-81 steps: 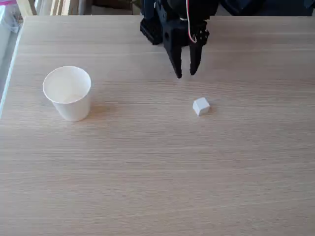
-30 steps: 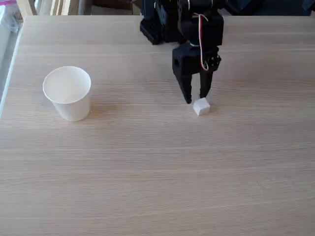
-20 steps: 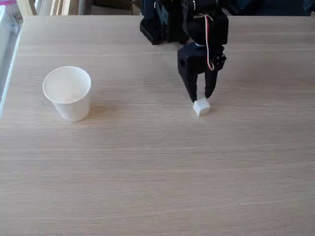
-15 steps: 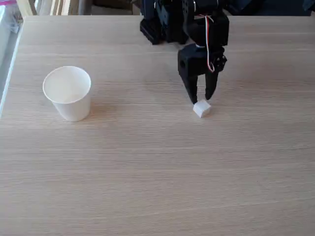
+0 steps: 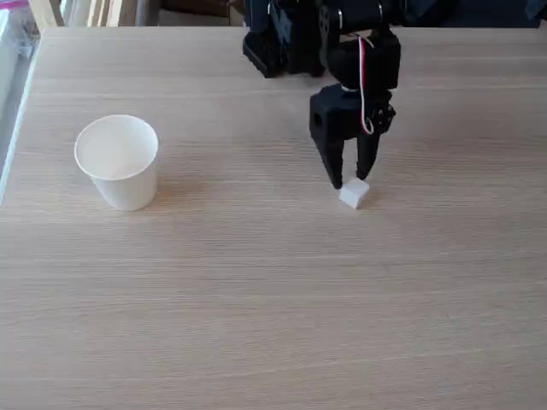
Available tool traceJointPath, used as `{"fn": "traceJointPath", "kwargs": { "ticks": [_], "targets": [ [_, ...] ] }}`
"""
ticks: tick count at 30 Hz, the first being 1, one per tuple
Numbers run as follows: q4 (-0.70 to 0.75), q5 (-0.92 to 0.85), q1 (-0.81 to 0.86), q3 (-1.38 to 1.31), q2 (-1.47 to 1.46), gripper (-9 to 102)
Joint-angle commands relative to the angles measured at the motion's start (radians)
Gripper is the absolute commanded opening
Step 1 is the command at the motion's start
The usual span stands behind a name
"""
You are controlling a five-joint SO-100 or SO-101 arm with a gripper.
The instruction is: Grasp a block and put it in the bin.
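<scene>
In the fixed view the block, a tiny white cube, lies on the wooden table right of centre. My black gripper points down just behind and above it. The fingers stand a little apart, their tips at the cube's far top edge; whether they touch it I cannot tell. The bin, a white paper cup, stands upright far to the left with its mouth open and nothing showing inside.
The arm's black base sits at the table's far edge, behind the gripper. The light wooden tabletop stretches wide between cube and cup and towards the near side. The table's left edge runs close to the cup.
The gripper has come forward from the far side to the cube. Over the last second the cube has shifted slightly nearer and to the right.
</scene>
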Motion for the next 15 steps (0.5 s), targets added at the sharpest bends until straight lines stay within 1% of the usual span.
{"fn": "traceJointPath", "kwargs": {
  "ticks": [1,7,15],
  "targets": [
    [-0.018,-0.021,0.014,-0.035,-0.008,21],
    [-0.049,-0.054,0.018,-0.035,-0.017,21],
    [-0.052,-0.071,0.002,-0.034,-0.003,21]
  ]
}}
